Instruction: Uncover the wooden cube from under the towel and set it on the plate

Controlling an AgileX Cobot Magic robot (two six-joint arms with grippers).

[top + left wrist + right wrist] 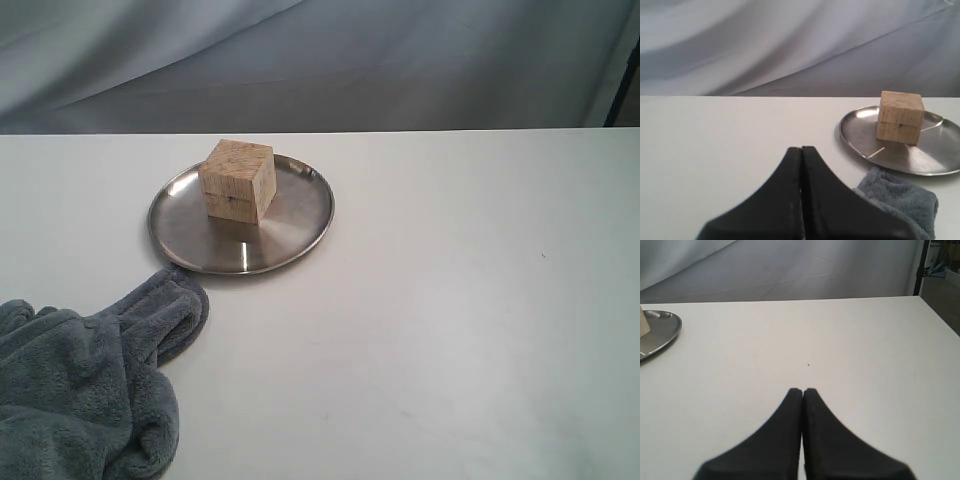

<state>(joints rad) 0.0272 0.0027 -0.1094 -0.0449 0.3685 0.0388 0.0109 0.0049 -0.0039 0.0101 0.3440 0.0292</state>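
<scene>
The cube (237,180) sat on the plate (290,235), near its middle, with one vertical edge turned to the camera. The towel (80,390) lay bunched at the near left of the table (450,330), a fold just beside the plate's near rim. A grey backdrop (350,60) hung behind.

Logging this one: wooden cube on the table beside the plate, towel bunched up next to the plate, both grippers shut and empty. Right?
Not quite. The wooden cube stands on the plate, not beside it, as the exterior view shows. The rest holds: the towel is bunched up next to the plate, and the left gripper and right gripper are both shut and empty.
</scene>
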